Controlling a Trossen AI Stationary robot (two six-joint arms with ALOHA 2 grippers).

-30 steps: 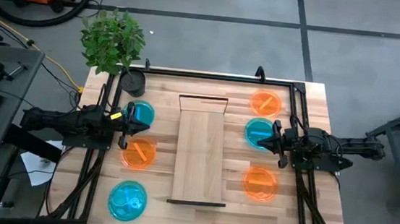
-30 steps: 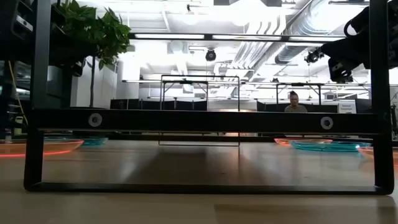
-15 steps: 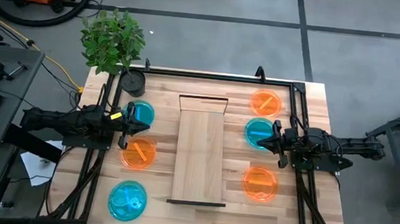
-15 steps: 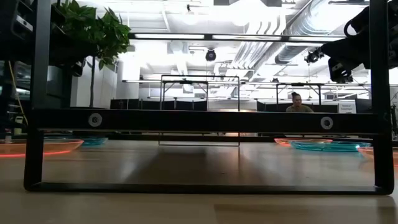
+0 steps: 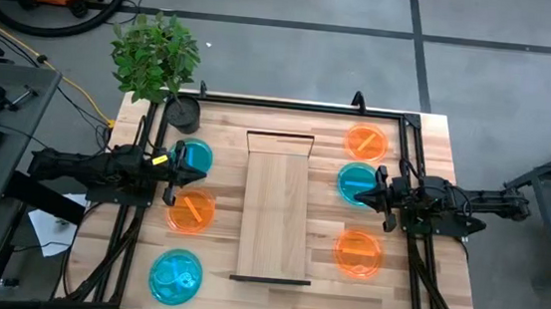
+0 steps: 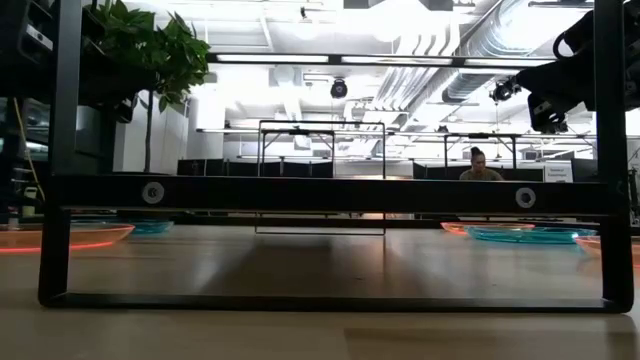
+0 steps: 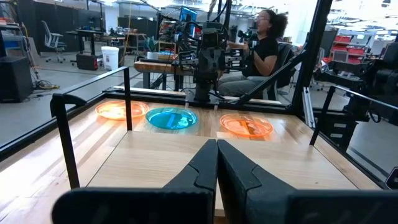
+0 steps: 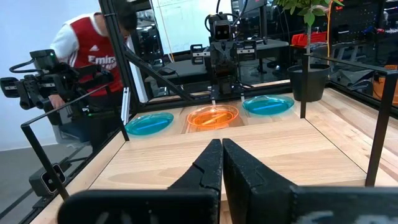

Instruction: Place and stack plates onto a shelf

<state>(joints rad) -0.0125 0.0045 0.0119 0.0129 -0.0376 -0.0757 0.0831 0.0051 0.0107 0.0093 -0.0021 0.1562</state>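
Note:
The shelf is a long light-wood board lying in the middle of the table. Left of it lie a cyan plate, an orange plate and a cyan plate. Right of it lie an orange plate, a cyan plate and an orange plate. All rest flat on the tabletop. My left gripper is shut and hangs above the table, left of the shelf and pointing at it. My right gripper is shut too, on the shelf's right side. Each wrist view shows that arm's fingertips closed together, left gripper, right gripper.
A potted plant stands at the table's far left corner. A black metal frame runs round the table's edges. The shelf's dark end frame fills the low view. A person sits beyond the right side, another beyond the left.

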